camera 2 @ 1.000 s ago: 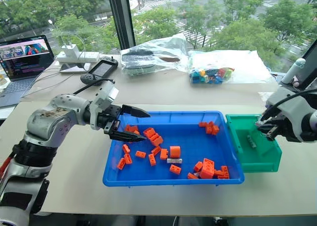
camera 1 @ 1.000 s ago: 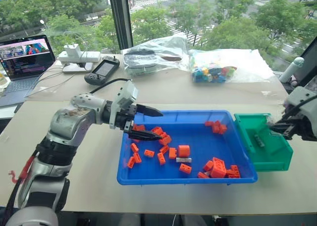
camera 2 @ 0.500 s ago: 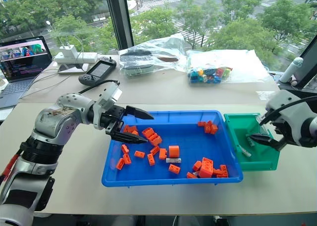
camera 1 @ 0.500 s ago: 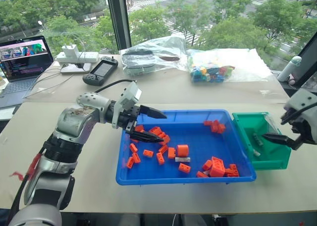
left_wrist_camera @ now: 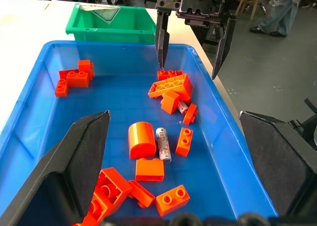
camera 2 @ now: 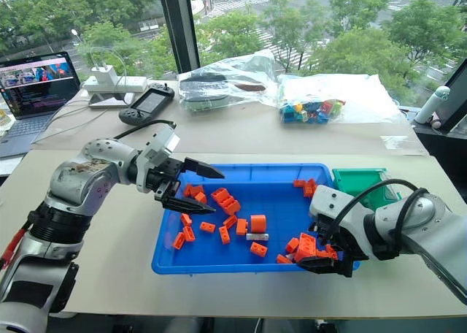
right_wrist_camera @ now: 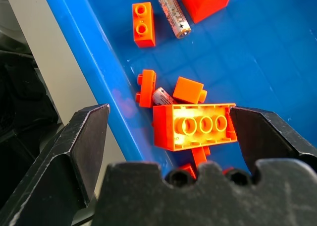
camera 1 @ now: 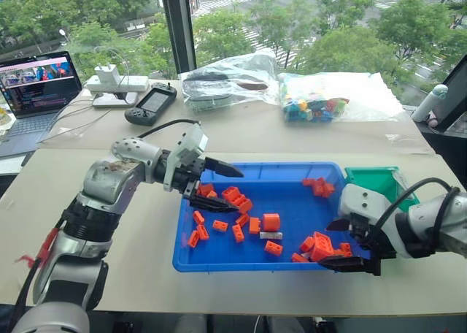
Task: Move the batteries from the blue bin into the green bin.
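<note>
Batteries [left_wrist_camera: 163,144] lie among bricks [camera 1: 237,233] in the blue bin [camera 1: 292,178], at 9 o'clock from the wide-open right gripper [camera 1: 349,244]; small, smooth, rigid cylinders, probably light and roll-prone, best pinched mid-length.

Upper-floor office or lab: window [camera 1: 292,19] over treetops, laptop [camera 1: 33,92], worktable [camera 1: 146,223].

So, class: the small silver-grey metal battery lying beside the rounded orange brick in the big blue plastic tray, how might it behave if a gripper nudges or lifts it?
The small silver-grey metal battery is a smooth cylinder lying on its side, so it would probably roll if nudged. Its glossy skin looks slippery. It seems rigid, unlikely to bend.
</note>
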{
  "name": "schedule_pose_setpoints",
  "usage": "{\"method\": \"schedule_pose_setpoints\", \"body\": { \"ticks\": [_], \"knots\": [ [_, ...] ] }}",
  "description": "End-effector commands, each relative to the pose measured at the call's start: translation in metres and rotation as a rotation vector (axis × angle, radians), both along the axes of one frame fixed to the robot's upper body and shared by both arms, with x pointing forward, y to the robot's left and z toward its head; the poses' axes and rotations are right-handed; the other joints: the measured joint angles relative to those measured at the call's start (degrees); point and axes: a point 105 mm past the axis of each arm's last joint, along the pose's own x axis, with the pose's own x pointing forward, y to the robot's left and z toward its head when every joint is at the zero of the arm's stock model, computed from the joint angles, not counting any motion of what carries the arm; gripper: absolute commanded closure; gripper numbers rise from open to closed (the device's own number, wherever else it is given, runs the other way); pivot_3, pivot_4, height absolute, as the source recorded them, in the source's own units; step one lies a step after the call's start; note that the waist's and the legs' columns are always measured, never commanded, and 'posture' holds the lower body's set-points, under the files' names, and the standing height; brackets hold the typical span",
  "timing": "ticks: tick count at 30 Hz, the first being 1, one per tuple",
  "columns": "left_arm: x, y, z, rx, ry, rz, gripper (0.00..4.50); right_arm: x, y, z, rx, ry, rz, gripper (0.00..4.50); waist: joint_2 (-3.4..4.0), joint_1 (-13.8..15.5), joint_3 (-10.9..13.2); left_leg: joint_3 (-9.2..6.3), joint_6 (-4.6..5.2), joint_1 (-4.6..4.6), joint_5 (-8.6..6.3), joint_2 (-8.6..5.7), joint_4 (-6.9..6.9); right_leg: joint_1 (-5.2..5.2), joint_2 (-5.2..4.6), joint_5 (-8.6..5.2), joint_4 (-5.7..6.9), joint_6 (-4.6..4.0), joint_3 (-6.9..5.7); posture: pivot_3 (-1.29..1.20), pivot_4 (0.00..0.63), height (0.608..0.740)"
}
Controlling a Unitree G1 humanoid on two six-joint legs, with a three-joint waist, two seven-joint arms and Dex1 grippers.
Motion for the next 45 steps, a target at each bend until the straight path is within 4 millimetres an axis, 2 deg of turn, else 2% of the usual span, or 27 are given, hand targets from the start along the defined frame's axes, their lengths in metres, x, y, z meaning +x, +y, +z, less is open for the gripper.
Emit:
{"method": "schedule_pose_setpoints", "body": {
  "ticks": [1, 3, 8, 14, 19, 26, 29, 34, 39, 42, 45],
  "knots": [
    [-0.005, 0.001, 0.007, 0.0, -0.04, -0.01, 0.0, 0.004, 0.001, -0.004, -0.005, -0.01, -0.008, 0.26, 0.0, 0.1, 0.0, 0.0, 0.0, 0.0, 0.0, -0.01, 0.0, -0.01, 0.0, 0.0, 0.0, 0.0, 0.0, 0.0, 0.15, 0.732],
    [-0.006, 0.002, 0.007, 0.003, -0.04, -0.006, 0.0, 0.007, -0.001, -0.006, -0.01, -0.013, -0.024, 0.66, 0.0, 0.1, 0.0, 0.0, 0.0, 0.0, 0.0, -0.01, 0.0, 0.01, 0.0, 0.0, 0.0, 0.0, 0.0, 0.0, 0.15, 0.732],
    [-0.005, 0.004, 0.007, 0.007, -0.042, 0.008, 0.0, 0.012, -0.005, -0.002, 0.005, -0.025, -0.047, 2.36, -0.01, 0.3, 0.0, 0.0, 0.0, 0.0, 0.0, -0.01, 0.01, -0.01, -0.01, 0.0, 0.0, 0.0, 0.0, 0.0, 0.15, 0.732],
    [-0.005, 0.004, 0.007, 0.006, -0.044, 0.011, 0.0, 0.009, -0.004, -0.002, 0.018, 0.0, -0.037, 4.36, -0.01, 0.3, 0.0, 0.0, 0.0, 0.0, 0.0, -0.01, 0.02, 0.0, -0.01, 0.0, 0.01, 0.0, 0.01, 0.0, 0.15, 0.732],
    [-0.004, 0.005, 0.007, 0.009, -0.046, 0.015, 0.0, 0.004, -0.006, -0.014, 0.008, 0.038, -0.044, 4.36, -0.01, 0.4, 0.0, 0.0, 0.0, 0.0, 0.0, -0.02, 0.02, 0.0, -0.01, 0.0, 0.01, 0.0, 0.0, 0.0, 0.15, 0.732],
    [-0.004, 0.006, 0.006, 0.013, -0.043, 0.014, 0.0, 0.007, -0.008, -0.01, 0.032, 0.031, -0.076, 4.36, -0.01, 0.4, 0.0, 0.01, 0.0, -0.01, 0.0, -0.02, 0.02, 0.0, -0.01, 0.0, 0.0, 0.0, 0.01, 0.0, 0.15, 0.732],
    [-0.004, 0.006, 0.005, 0.016, -0.042, 0.014, 0.0, 0.011, -0.009, -0.003, 0.046, 0.001, -0.086, 3.76, -0.01, 0.4, 0.0, 0.01, 0.0, 0.0, 0.0, -0.02, 0.02, 0.0, -0.01, 0.0, 0.01, 0.0, 0.01, 0.0, 0.15, 0.732],
    [-0.004, 0.006, 0.005, 0.016, -0.04, 0.013, 0.0, 0.014, -0.012, 0.005, 0.049, -0.027, -0.099, 2.14, -0.01, 0.4, 0.0, 0.01, 0.0, 0.0, 0.0, -0.02, 0.02, 0.0, -0.01, 0.0, 0.0, 0.0, 0.01, 0.0, 0.15, 0.732],
    [-0.004, 0.005, 0.004, 0.016, -0.041, 0.012, 0.0, 0.018, -0.016, 0.007, 0.043, -0.037, -0.13, 2.14, -0.01, 0.4, 0.0, 0.01, 0.0, 0.0, 0.0, -0.01, 0.02, 0.0, -0.01, 0.0, 0.0, 0.0, 0.01, 0.0, 0.15, 0.732],
    [-0.004, 0.005, 0.002, 0.02, -0.04, 0.012, 0.0, 0.015, -0.005, -0.001, 0.091, 0.026, -0.135, 2.14, -0.01, 0.3, 0.0, 0.01, 0.0, 0.0, 0.0, -0.01, 0.02, 0.0, -0.01, 0.0, 0.0, 0.0, 0.01, 0.0, 0.15, 0.732],
    [-0.004, 0.005, 0.002, 0.022, -0.043, 0.013, 0.0, 0.015, -0.005, -0.003, 0.091, 0.032, -0.148, 2.14, -0.01, 0.4, 0.0, 0.0, 0.0, -0.01, 0.0, -0.01, 0.02, 0.0, -0.01, 0.0, 0.02, 0.0, 0.01, 0.0, 0.15, 0.732]
  ]
}}
